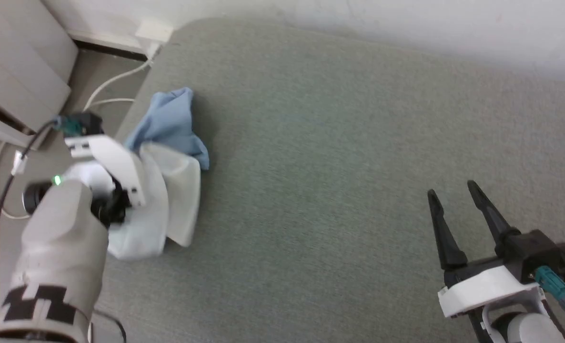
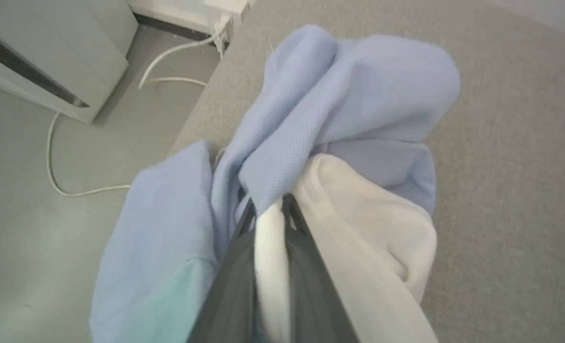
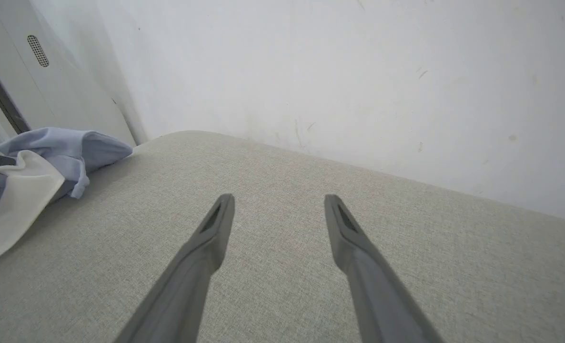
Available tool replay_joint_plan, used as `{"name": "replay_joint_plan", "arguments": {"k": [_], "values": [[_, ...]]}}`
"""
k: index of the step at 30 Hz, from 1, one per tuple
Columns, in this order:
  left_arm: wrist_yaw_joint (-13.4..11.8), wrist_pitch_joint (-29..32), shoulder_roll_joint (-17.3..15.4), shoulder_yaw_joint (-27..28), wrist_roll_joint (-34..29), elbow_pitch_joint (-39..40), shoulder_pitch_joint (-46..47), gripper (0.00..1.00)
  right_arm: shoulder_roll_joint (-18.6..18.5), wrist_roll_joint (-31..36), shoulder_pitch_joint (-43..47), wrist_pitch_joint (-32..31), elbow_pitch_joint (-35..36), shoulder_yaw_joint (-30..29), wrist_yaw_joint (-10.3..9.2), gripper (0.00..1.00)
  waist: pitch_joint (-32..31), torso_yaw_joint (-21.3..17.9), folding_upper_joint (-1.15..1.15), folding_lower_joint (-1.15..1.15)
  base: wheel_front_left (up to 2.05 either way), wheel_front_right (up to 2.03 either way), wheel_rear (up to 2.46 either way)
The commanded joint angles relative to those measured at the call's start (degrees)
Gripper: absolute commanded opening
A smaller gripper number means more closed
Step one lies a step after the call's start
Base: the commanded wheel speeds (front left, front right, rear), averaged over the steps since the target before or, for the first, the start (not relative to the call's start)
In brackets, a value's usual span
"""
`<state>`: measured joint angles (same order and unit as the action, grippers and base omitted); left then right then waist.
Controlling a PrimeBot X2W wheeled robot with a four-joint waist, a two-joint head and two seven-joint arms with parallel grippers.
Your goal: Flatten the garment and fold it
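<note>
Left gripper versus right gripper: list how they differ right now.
The left gripper is shut on a white fold of the garment; the right gripper stands open and holds nothing. The left gripper is at the garment, by the left edge of the grey surface; the right gripper hangs over bare surface, apart from the garment. Both have two long dark fingers.

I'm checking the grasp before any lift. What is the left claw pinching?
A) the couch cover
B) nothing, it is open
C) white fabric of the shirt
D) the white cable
C: in the left wrist view, the left claw is shut on a white fold of the shirt, which runs between its fingers.
</note>
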<state>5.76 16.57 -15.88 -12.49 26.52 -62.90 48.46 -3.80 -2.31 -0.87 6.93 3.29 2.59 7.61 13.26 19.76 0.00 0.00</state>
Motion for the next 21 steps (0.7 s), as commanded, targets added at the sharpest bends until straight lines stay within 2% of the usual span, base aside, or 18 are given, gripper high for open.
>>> {"name": "replay_joint_plan", "arguments": {"k": [1,8,13,17,21], "values": [[-0.76,-3.11,-0.45,-0.79,-0.94,0.28,2.67,0.0,0.26,-0.5,0.77,0.65,-0.36,-0.34,-0.12,1.0,-3.77,3.23,0.0,0.0,0.0,0.0,0.0],[-1.11,-19.14,0.19,-3.64,-4.93,4.9,5.94,0.0,0.86,-1.09,3.14,1.54,-1.46,-1.57,-0.12,1.0,-9.49,6.49,0.0,0.0,0.0,0.0,0.0],[-1.86,-29.35,1.2,-5.87,-7.96,9.12,7.06,0.0,0.9,-3.4,4.26,2.41,-2.2,-1.79,-0.12,1.0,-12.48,6.92,0.0,0.0,0.0,0.0,0.0],[-3.01,-31.39,2.3,-6.22,-9.28,16.14,5.43,0.0,0.9,-4.09,4.58,2.92,-2.31,-2.96,-0.12,1.0,-13.32,5.51,0.0,0.0,0.0,0.0,0.0],[-4.39,-31.54,3.56,-5.33,-10.09,27.09,0.26,0.0,0.91,-3.91,4.37,2.94,-1.97,-4.66,-0.12,1.0,-13.06,2.0,0.0,0.0,0.0,0.0,0.0]]}}
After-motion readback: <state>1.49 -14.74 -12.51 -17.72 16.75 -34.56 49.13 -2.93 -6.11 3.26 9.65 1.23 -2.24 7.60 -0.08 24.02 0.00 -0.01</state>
